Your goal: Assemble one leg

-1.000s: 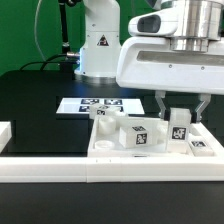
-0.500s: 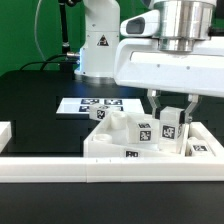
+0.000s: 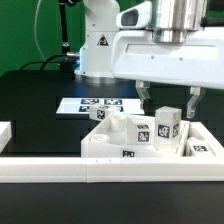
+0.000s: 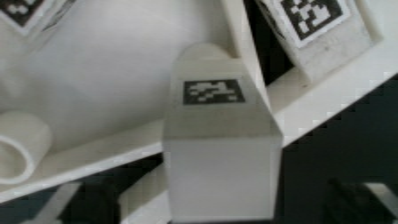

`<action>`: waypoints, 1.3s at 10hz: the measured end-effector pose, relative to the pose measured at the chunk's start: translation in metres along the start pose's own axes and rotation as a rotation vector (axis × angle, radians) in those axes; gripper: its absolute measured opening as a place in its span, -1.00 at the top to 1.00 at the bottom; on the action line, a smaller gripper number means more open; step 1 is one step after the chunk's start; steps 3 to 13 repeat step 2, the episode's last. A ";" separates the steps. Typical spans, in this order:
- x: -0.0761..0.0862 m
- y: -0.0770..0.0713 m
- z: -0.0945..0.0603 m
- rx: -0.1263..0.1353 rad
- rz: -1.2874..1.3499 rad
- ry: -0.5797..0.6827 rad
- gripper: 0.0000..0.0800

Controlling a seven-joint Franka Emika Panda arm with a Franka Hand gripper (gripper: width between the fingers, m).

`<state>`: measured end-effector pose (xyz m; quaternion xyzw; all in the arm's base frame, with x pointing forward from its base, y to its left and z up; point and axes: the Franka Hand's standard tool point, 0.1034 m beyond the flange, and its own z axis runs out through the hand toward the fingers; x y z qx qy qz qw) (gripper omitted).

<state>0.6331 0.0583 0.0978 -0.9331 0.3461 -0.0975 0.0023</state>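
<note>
gripper open above the leg
wrist view shows its tag close (panel beneath); marker board lies behind

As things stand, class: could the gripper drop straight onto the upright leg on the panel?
Probably yes. The gripper hangs above the leg with its jaws spread wider than the block, and nothing lies between them.

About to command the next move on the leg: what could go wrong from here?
1. The gripper is open above the leg, which stands unheld on the panel, so a nudge might tip it.
2. Another leg lies close beside it; descending fingers could clip it.
</note>
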 end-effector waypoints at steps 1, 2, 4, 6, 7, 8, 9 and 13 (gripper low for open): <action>0.001 0.002 -0.006 0.003 -0.004 -0.003 -0.54; 0.000 0.002 -0.005 0.002 -0.005 -0.003 -0.61; 0.000 0.002 -0.005 0.002 -0.005 -0.003 -0.61; 0.000 0.002 -0.005 0.002 -0.005 -0.003 -0.61; 0.000 0.002 -0.005 0.002 -0.005 -0.003 -0.61; 0.000 0.002 -0.005 0.002 -0.005 -0.003 -0.61; 0.000 0.002 -0.005 0.002 -0.005 -0.003 -0.61; 0.000 0.002 -0.005 0.002 -0.005 -0.003 -0.61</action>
